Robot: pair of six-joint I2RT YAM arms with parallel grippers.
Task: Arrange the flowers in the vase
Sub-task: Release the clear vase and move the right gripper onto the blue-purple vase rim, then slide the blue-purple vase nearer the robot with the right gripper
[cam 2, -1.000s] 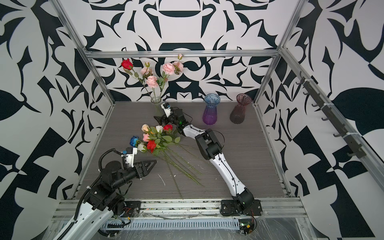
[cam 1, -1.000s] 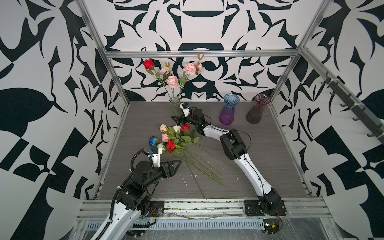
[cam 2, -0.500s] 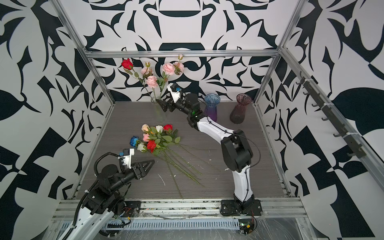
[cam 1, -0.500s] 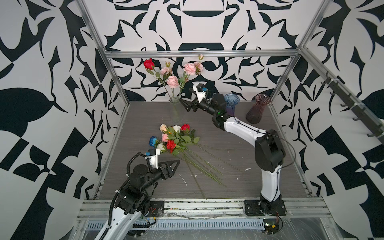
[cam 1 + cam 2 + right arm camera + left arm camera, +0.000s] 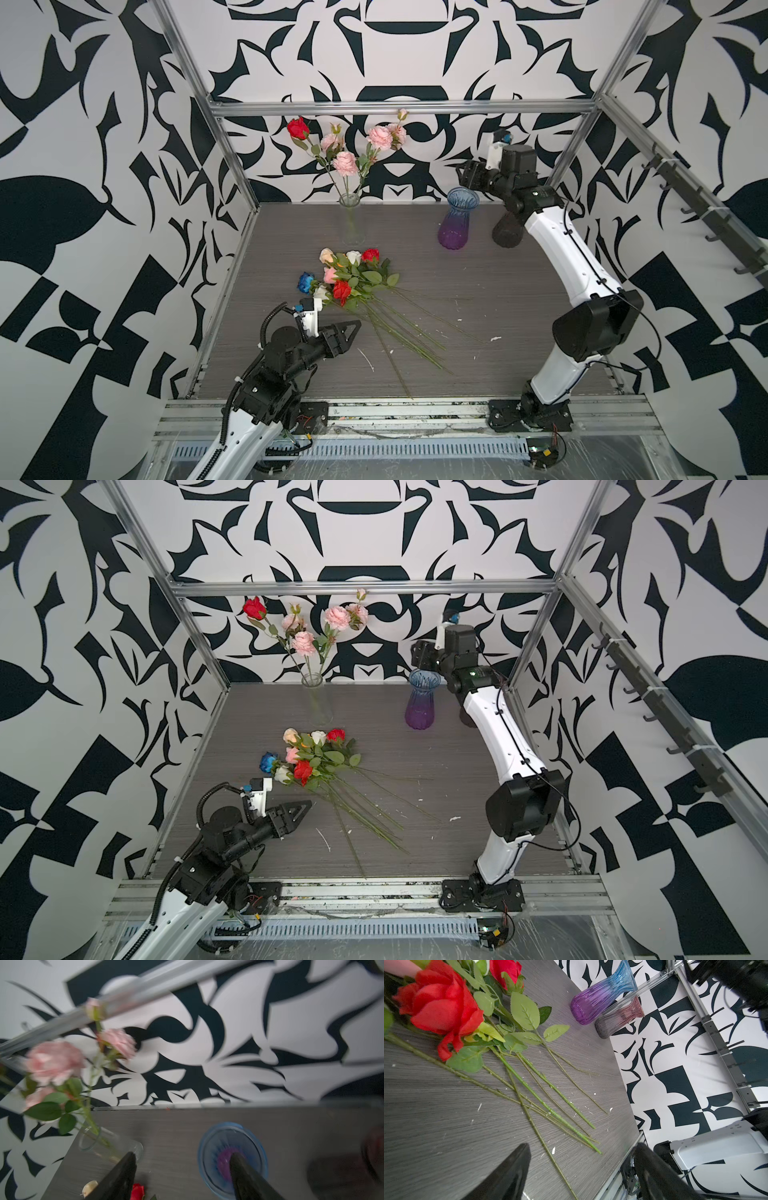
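flowers (image 5: 353, 276) laid loose on table (image 5: 498, 299), heads at 10 o'clock, stems (image 5: 376, 316) fanned to 5 | clear vase (image 5: 351, 220) at 12, partly filled | left gripper (image 5: 351, 328) open, empty, at 6 | right gripper (image 5: 182, 1157) spread, empty, raised at 2 | judged light, wiry, slippery; one bare stem to be pinched mid-length

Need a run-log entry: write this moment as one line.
left tool: open, empty, beside loose flowers | right tool: open, empty, raised by blue-purple vase | clear vase: holds red rose, pink blooms | loose flowers: on table
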